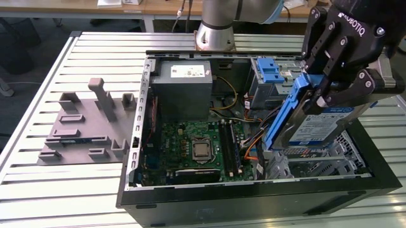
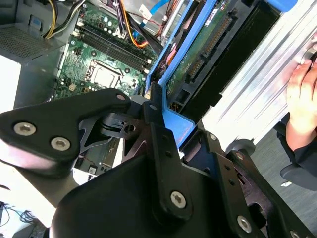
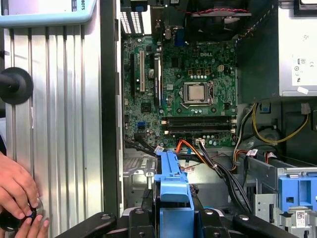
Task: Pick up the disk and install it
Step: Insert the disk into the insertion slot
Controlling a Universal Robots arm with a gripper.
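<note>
The tool (image 1: pixel 320 95) is clamped on the disk (image 1: pixel 317 127), its 2 fingers pressed onto the upper end of the blue bracket (image 1: pixel 284 118) that runs along the drive's edges. The disk hangs tilted, label outward, above the open computer case (image 1: pixel 254 190) at the exterior view's right, over the bay area beside the motherboard (image 1: pixel 197 147) and nearer than the silver cage with the blue latch (image 1: pixel 269 71). It looks clear of the case, not yet seated. In the second wrist view its green circuit side (image 2: pixel 198 54) faces the tool. The drive is probably stiff, dense for its size and sensitive to knocks. Its metal faces would likely be slick and the plastic bracket may flex, so a hold across the bracket's edges seems soundest. A person's hand (image 3: pixel 17 191) rests on the counter (image 1: pixel 95 190) beside the case.
</note>
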